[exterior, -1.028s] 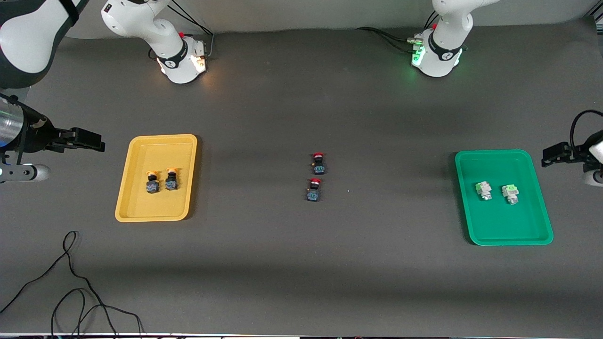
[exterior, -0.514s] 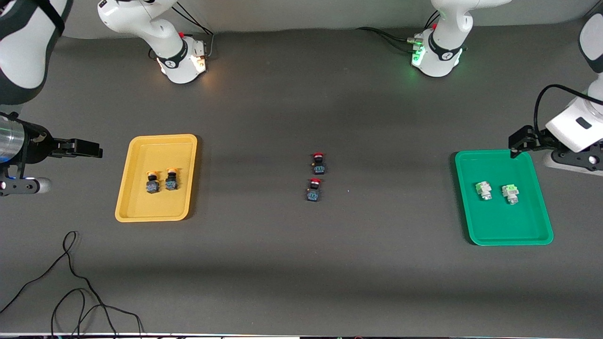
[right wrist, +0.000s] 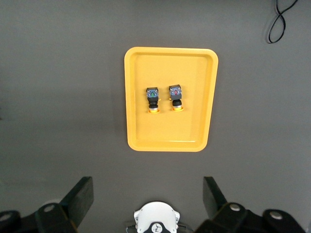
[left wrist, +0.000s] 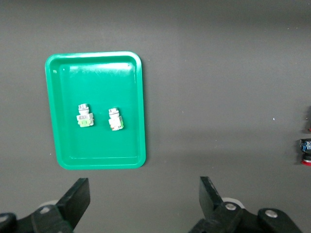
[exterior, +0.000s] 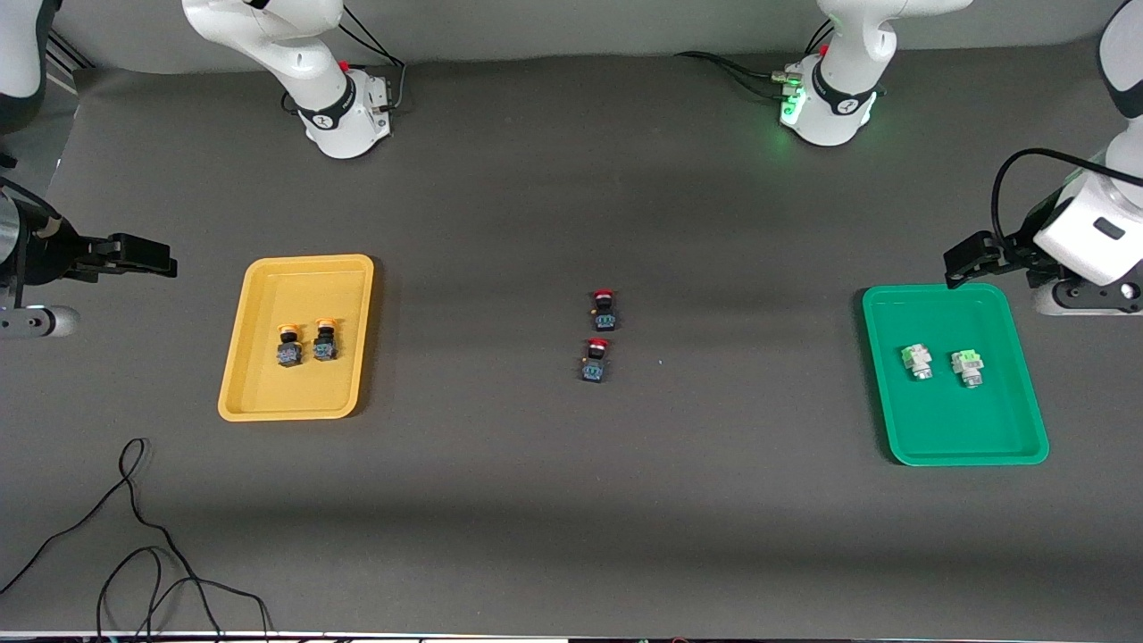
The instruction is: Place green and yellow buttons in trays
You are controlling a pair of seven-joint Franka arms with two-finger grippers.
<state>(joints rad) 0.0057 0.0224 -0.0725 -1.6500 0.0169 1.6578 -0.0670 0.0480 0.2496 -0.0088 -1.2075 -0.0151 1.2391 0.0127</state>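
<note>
Both end effectors were spread wide and empty: left end effector (exterior: 963, 259) above the green tray (exterior: 938, 442), right end effector (exterior: 147, 256) near the yellow tray (exterior: 268, 402).

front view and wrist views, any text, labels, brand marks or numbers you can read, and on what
No readable words or numbers in any view.
Right arm base: a small round dark emblem on its band, too small to read.
Left arm base: the same kind of emblem, unreadable.
Red-capped switches: coloured faces, no legible print.
</note>
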